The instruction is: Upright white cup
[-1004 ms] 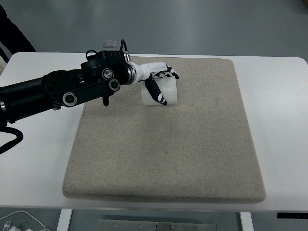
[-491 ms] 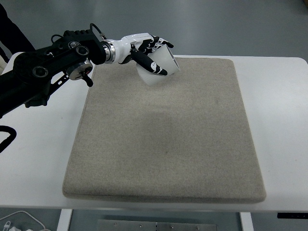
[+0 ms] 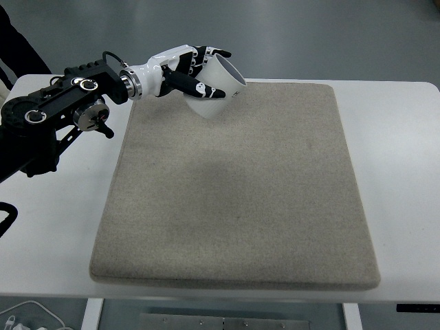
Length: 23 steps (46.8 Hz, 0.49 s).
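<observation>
Left hand (image 3: 187,72) grips white cup (image 3: 216,88) — tilted, above mat (image 3: 240,199).

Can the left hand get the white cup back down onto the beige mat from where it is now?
Probably yes. The left hand grips the white cup, tilted and lifted over the far left part of the beige mat. Nothing lies on the mat beneath it, so the way down looks free.
</observation>
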Tool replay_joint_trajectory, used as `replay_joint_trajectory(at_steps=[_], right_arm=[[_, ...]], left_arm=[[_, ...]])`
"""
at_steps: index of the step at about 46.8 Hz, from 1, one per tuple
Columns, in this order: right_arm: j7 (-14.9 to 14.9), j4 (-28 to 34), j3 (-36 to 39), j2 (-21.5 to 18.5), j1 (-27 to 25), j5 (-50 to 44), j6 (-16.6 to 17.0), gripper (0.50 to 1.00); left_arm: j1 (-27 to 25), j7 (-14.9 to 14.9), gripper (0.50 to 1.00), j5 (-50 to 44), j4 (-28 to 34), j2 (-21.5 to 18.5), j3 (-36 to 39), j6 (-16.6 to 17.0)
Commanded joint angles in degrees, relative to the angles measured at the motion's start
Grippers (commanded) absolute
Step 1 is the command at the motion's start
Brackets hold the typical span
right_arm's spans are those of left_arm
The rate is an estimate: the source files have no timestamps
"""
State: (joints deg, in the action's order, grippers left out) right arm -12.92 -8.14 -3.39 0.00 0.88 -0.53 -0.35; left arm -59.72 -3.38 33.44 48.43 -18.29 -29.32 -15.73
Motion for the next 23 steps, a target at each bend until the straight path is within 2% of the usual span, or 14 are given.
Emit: replay_joint_trajectory(at_steps=[1,6,23], right_arm=[[0.0,0.05,0.05,0.0,0.0,0.0,0.0,0.93],[0.0,0.06,0.05,0.0,0.0,0.0,0.0,0.93],[0.0,-0.03,0.05,0.0,0.0,0.0,0.0,0.93]], left_arm=[[1.27,-2.15,0.5,-0.04,0.0,0.01,-0.56,-0.01],[3.21,-5.05,0.5,-0.04,0.0,0.09,-1.7,-0.01],[7.43,-19.2,0.5,0.66,-0.62,0.62,-1.88,1.57]])
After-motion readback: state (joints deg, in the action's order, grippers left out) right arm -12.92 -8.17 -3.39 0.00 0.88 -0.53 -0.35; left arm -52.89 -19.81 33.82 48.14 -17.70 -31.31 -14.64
